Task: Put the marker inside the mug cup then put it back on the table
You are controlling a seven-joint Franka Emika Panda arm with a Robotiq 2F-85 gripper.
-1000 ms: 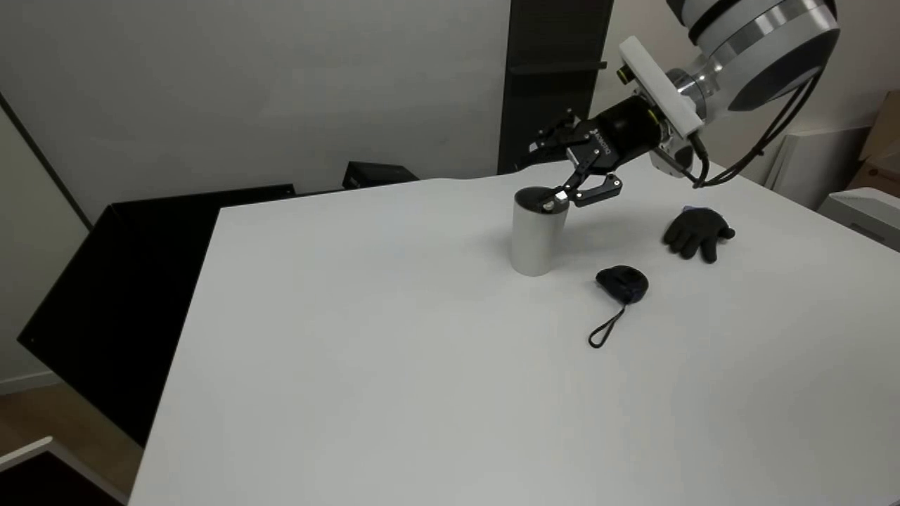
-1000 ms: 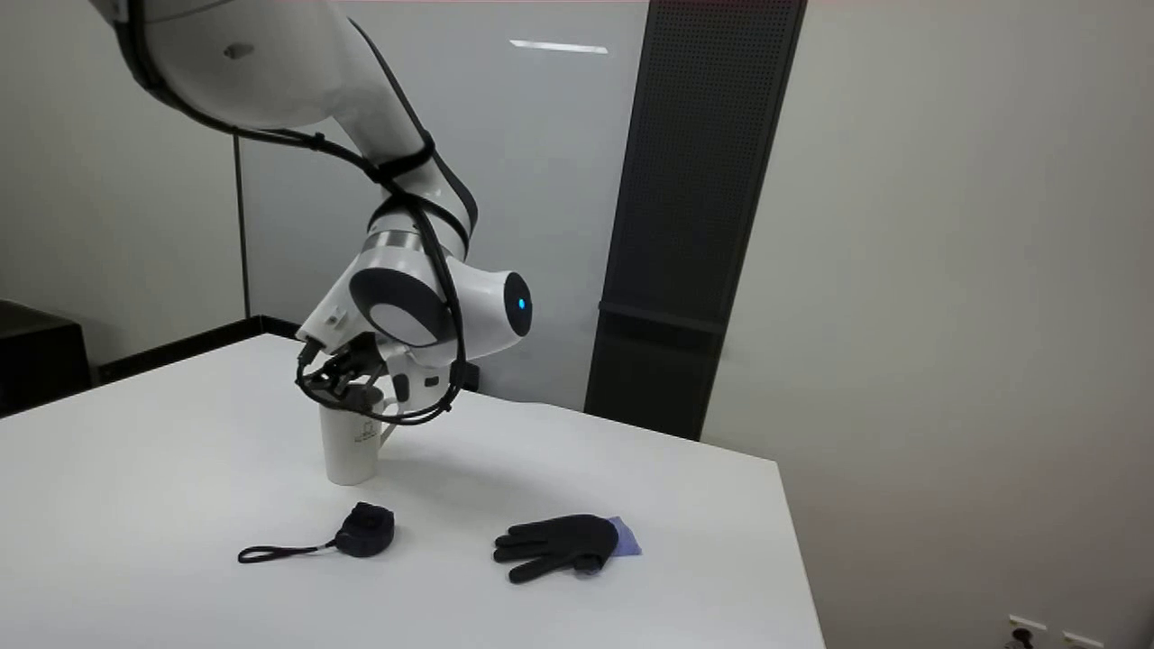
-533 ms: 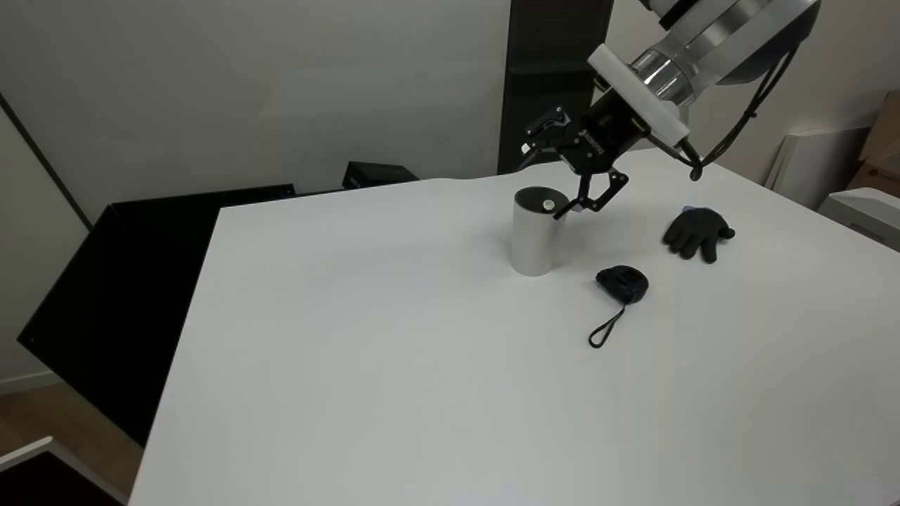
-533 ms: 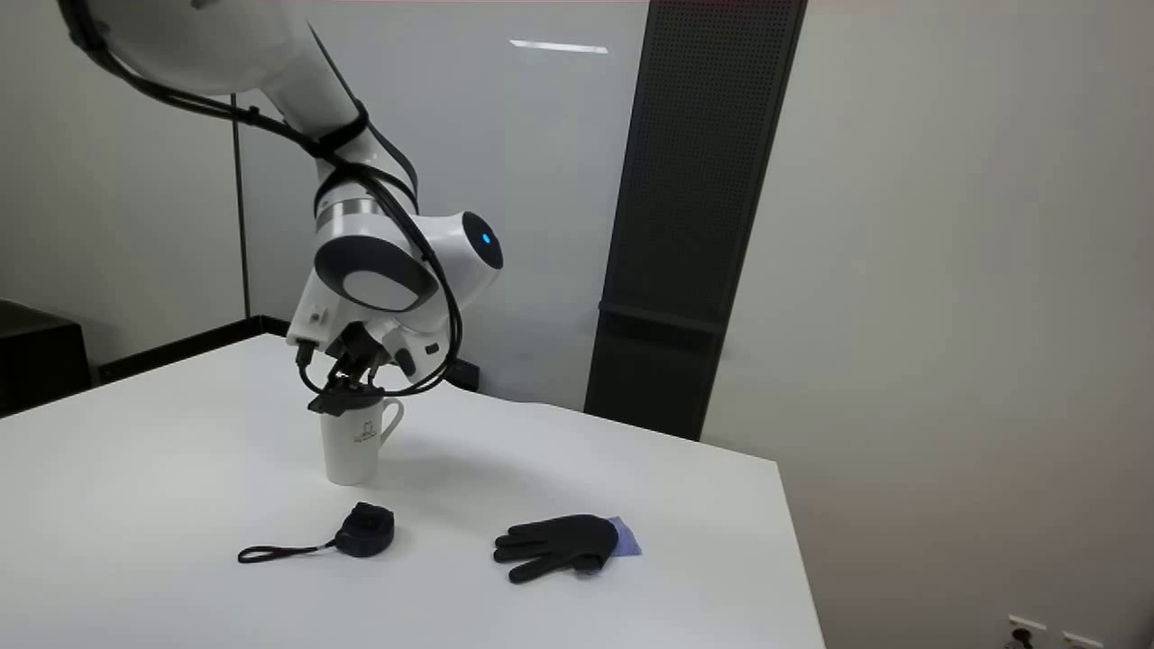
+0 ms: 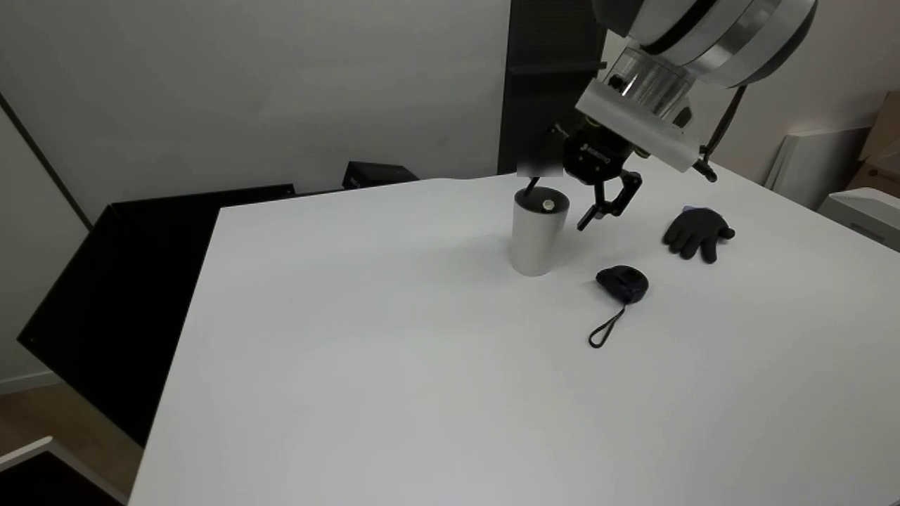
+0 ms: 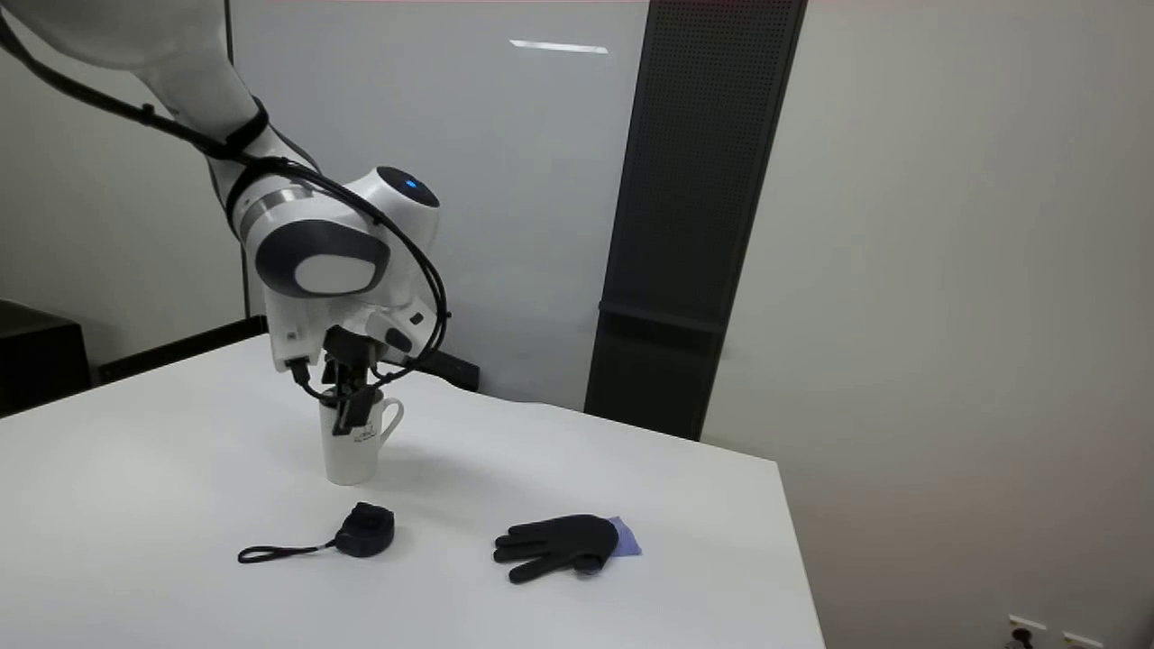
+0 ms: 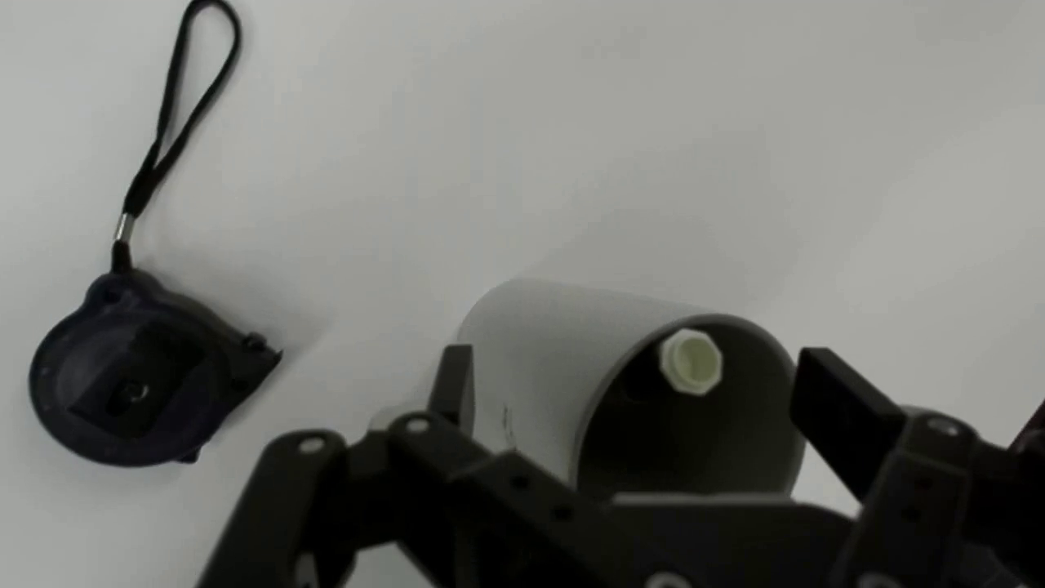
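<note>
One mug (image 5: 533, 242) is found standing upright near the back edge of the white desk (image 5: 337, 351), well apart from the back left corner, as seen in an exterior view. By its raised wall the marker (image 7: 691, 362) is contained: only a pale end is visible within the mouth, close to the inner wall; the rest is hidden. Placement inside is judged achieved, return to the desk outstanding. Above and to the right, the claw (image 7: 637, 390) is spread and nothing is gripped. Its fingers (image 7: 845, 416) are set on opposite sides of the mouth, a gap judged suited to release or grasping alike; contact with the rim cannot be confirmed. Farther right and farther from the back edge, a tape measure (image 5: 622, 284) is laid, its cord loop (image 7: 145, 186) pointed away from that edge. Nearest the right edge, a black glove (image 5: 696, 234) is laid; both are judged bystanders, set apart from the mug.
</note>
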